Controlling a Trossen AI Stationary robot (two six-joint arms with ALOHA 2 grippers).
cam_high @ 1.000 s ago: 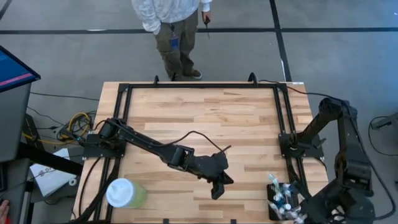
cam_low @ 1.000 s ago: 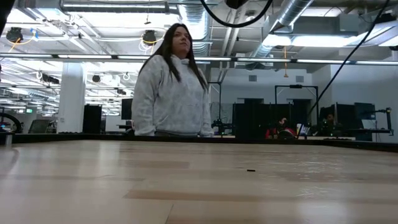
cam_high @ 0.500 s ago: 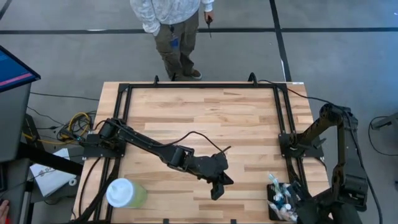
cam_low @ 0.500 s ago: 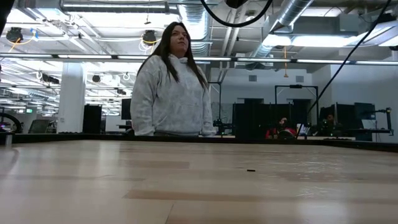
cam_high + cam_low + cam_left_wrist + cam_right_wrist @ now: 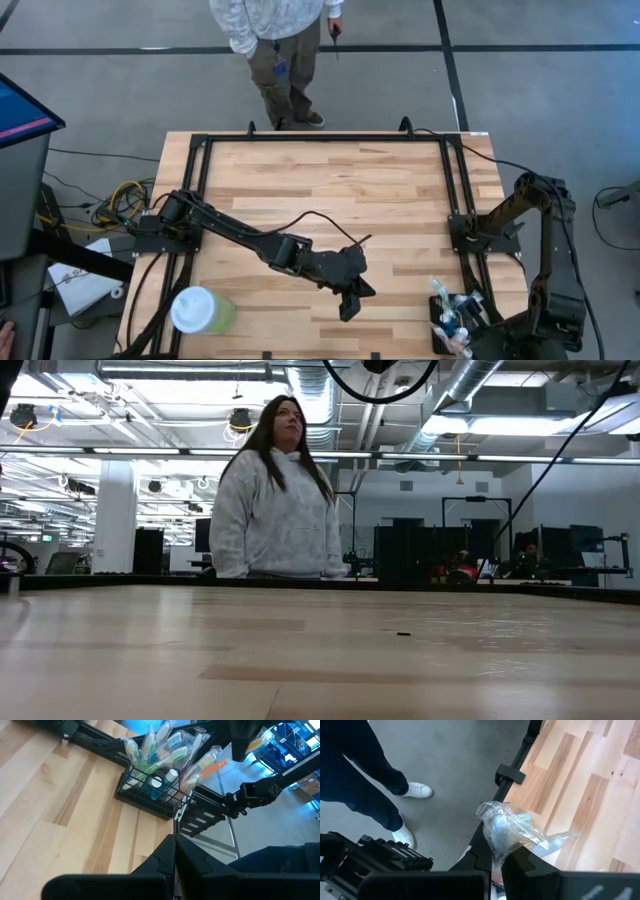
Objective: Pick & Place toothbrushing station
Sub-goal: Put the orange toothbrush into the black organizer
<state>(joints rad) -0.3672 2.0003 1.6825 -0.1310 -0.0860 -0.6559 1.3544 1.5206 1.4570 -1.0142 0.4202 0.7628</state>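
The toothbrushing station [image 5: 450, 325], a black wire holder full of wrapped toothbrushes and small bottles, stands at the table's near right corner; the left wrist view also shows the station [image 5: 150, 795]. My right gripper [image 5: 500, 857] hangs at that corner, shut on a clear-wrapped toothbrush [image 5: 512, 832]; in the high view my right arm [image 5: 545, 310] hides it. My left gripper [image 5: 347, 305] hovers shut and empty over the near middle of the table, pointing toward the station. My right gripper pinches the clear-wrapped toothbrush between its two fingers, and the wrapper's crumpled end [image 5: 505, 827] sticks out past the fingertips. The fingers slant steeply down. The gripper hides the toothbrush's other end, so I cannot tell whether it rests in the station.
A pale green cup with a white lid [image 5: 200, 310] stands at the near left. A black frame [image 5: 455, 180] runs around the tabletop. A person [image 5: 275, 40] stands at the far edge, and someone's legs [image 5: 380, 775] show beside the near right corner.
My right arm has sunk toward the near right corner and tipped its gripper further down, staying shut on the wrapped toothbrush. The station has stayed in place.
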